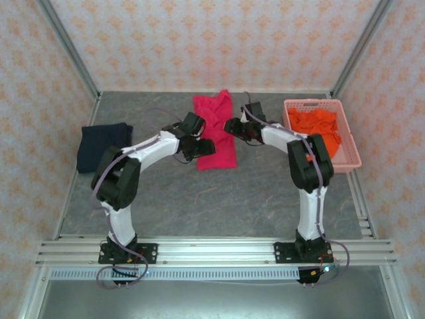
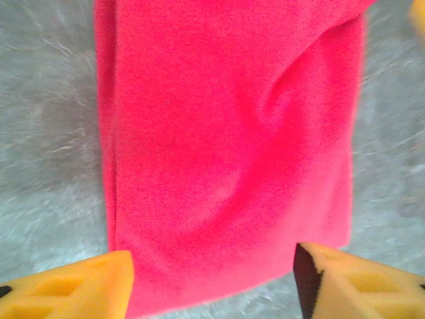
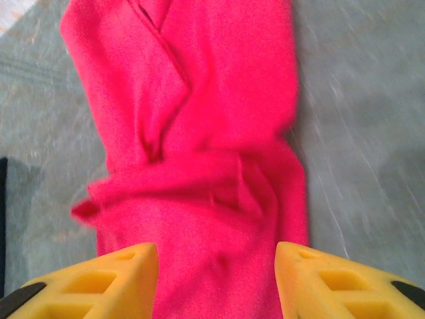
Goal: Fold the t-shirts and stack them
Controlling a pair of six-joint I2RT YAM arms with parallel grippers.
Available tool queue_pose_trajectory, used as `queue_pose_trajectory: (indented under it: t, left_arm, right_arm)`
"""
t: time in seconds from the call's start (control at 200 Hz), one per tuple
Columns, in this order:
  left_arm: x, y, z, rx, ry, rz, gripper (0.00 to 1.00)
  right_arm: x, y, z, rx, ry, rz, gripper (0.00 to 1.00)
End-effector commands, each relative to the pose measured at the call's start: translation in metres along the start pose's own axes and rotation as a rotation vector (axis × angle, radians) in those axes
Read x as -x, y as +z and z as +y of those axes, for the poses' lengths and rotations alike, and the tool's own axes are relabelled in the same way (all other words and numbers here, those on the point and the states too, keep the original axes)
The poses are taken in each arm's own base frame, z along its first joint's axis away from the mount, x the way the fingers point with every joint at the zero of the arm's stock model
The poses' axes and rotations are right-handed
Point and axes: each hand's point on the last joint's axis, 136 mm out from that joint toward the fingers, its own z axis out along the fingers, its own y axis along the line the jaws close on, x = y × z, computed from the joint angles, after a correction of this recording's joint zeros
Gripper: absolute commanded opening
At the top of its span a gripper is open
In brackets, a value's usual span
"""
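Left gripper (image 1: 194, 141) jaws were apart, nothing pinched; same for the right gripper (image 1: 236, 127). Both hung over the crimson-pink t-shirt (image 1: 214, 109), which lay mid-table as a narrow strip with its long axis running away from the arm bases. Left gripper sat at its left edge and right gripper at its right edge, the right one near mid-length, the left one closer to the end by the arm bases. Next fold probably goes end over end along that axis. Navy t-shirt (image 1: 103, 146) lay far left, and the orange t-shirt (image 1: 317, 126) was in the basket (image 1: 346, 158).

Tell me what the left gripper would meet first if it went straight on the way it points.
Probably the crimson-pink t-shirt, lying directly ahead of the open left gripper; the depth to it is unclear.
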Motion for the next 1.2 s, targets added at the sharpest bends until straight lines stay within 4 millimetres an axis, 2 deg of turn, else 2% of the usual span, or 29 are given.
queue_pose_trajectory:
  t: [0.0, 0.14, 0.22, 0.33, 0.445, 0.64, 0.796, 0.961, 1.076, 1.146, 1.196]
  left_arm:
    - [0.005, -0.037, 0.015, 0.075, 0.011, -0.077, 0.69]
    - [-0.01, -0.044, 0.038, 0.144, 0.013, -0.094, 0.64]
    - [-0.018, -0.033, 0.044, 0.157, 0.008, -0.073, 0.59]
    - [-0.022, -0.015, 0.044, 0.175, 0.016, -0.062, 0.58]
    - [-0.02, 0.001, 0.044, 0.184, 0.013, -0.064, 0.56]
    - [-0.02, 0.022, 0.042, 0.188, 0.013, -0.035, 0.45]
    - [-0.024, 0.032, 0.041, 0.186, 0.011, -0.009, 0.37]
    - [-0.033, 0.04, 0.04, 0.183, 0.008, 0.02, 0.34]
    - [-0.037, 0.043, 0.039, 0.171, 0.003, 0.027, 0.2]
    - [-0.039, 0.045, 0.04, 0.169, -0.002, 0.035, 0.15]
    - [-0.042, 0.046, 0.041, 0.169, -0.005, 0.042, 0.06]
  right_arm:
    - [0.004, -0.045, 0.02, 0.038, -0.017, -0.084, 0.51]
    - [-0.041, -0.06, 0.013, 0.017, -0.025, -0.019, 0.49]
    - [-0.062, -0.061, 0.004, -0.05, -0.08, 0.005, 0.48]
    - [-0.08, -0.05, -0.009, -0.122, -0.121, 0.058, 0.45]
    - [-0.088, -0.039, -0.012, -0.146, -0.141, 0.079, 0.43]
    - [-0.099, -0.023, -0.017, -0.153, -0.139, 0.124, 0.4]
    - [-0.109, -0.018, -0.024, -0.155, -0.126, 0.151, 0.39]
    - [-0.118, -0.018, -0.025, -0.133, -0.106, 0.171, 0.36]
    - [-0.12, -0.018, -0.022, -0.113, -0.092, 0.169, 0.28]
    - [-0.122, -0.017, -0.023, -0.109, -0.087, 0.177, 0.2]
    - [-0.124, -0.017, -0.022, -0.101, -0.078, 0.183, 0.16]
